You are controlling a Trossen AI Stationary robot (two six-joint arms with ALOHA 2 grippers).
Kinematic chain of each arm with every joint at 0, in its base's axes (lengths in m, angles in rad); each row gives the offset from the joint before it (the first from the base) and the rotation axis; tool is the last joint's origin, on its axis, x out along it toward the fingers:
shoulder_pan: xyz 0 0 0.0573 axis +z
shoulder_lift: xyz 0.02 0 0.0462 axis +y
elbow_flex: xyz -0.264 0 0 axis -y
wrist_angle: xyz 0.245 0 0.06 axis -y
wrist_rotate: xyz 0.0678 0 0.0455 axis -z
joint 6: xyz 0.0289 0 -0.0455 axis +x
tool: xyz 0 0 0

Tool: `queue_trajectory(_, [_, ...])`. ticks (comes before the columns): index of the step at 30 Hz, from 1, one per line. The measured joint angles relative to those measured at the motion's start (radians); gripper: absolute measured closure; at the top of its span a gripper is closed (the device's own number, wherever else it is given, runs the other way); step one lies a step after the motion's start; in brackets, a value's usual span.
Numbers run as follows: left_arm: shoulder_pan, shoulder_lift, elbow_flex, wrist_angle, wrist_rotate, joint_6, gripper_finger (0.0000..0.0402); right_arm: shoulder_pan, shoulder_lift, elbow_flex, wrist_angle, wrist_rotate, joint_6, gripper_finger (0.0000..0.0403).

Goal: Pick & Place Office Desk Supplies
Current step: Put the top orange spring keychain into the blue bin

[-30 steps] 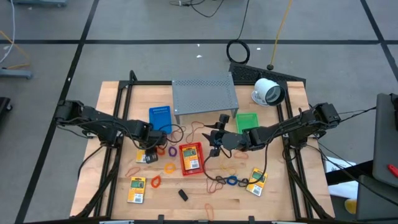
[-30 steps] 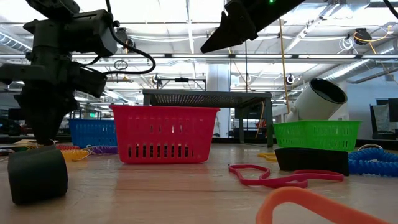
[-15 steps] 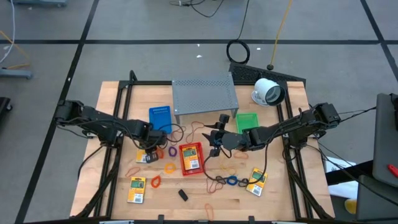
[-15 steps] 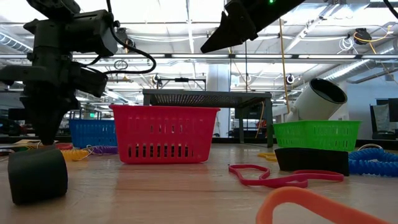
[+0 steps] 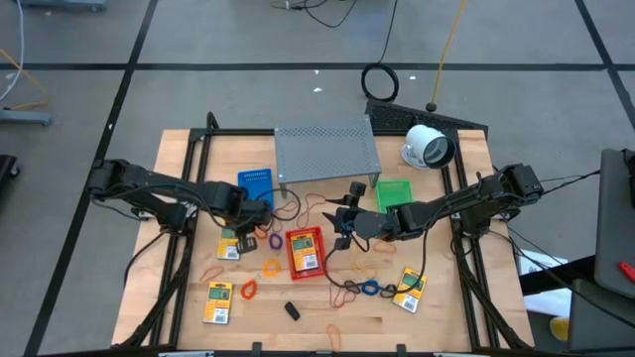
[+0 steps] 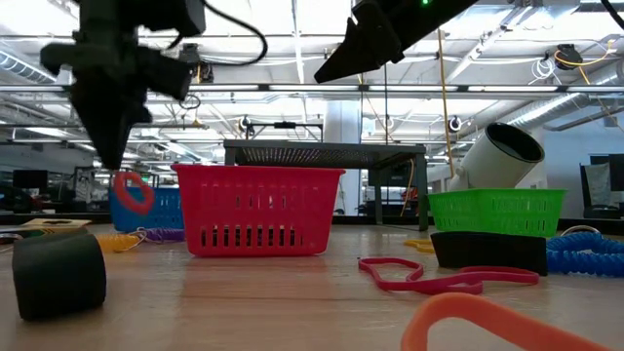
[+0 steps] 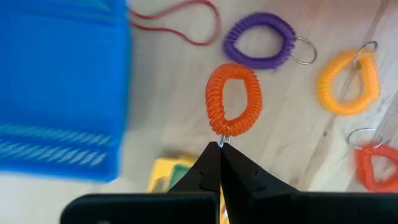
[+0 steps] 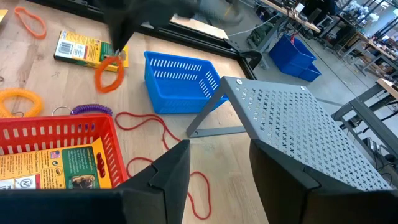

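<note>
Orange coil wrist loop [image 7: 234, 99] hanging by its metal ring from the shut tips of the left gripper [image 7: 220, 148], lifted clear of the wooden table [image 5: 298, 332]; seen in the low view as a reddish loop [image 6: 133, 191] dangling in front of the blue basket [image 6: 146, 208]. In the high view, at about nine o'clock from the red basket [image 5: 306, 252], just at six o'clock of the blue basket. Below the loop on the table: purple coil [image 7: 260, 40], yellow coil [image 7: 348, 83], another orange-red coil [image 7: 377, 167], thin red band [image 7: 186, 31], and a yellow packet [image 7: 168, 175] partly hidden by the fingers. Red basket holding one yellow packet with green label [image 8: 65, 163]. More yellow packets at seven o'clock [image 5: 218, 300] and four o'clock [image 5: 409, 289] of the red basket. Right gripper [image 5: 344, 220] parted and empty, hovering at two o'clock of the red basket, beside the green basket [image 5: 393, 192]. Grey perforated shelf [image 5: 327, 151] at twelve o'clock; white round device [image 5: 428, 146] toward two o'clock.
</note>
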Motion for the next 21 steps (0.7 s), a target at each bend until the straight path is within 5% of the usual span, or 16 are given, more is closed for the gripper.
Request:
queue_trajectory(10, [0.089, 0.0, 0.26, -0.284, -0.2, 0.067, 0.0401, 0.0, 0.0, 0.0, -0.001, 0.0, 0.0, 0.0248])
queue_trajectory(21, [0.302, 0.0, 0.261, -0.334, -0.239, 0.225, 0.0401, 0.0, 0.0, 0.0, -0.002, 0.002, -0.001, 0.0248])
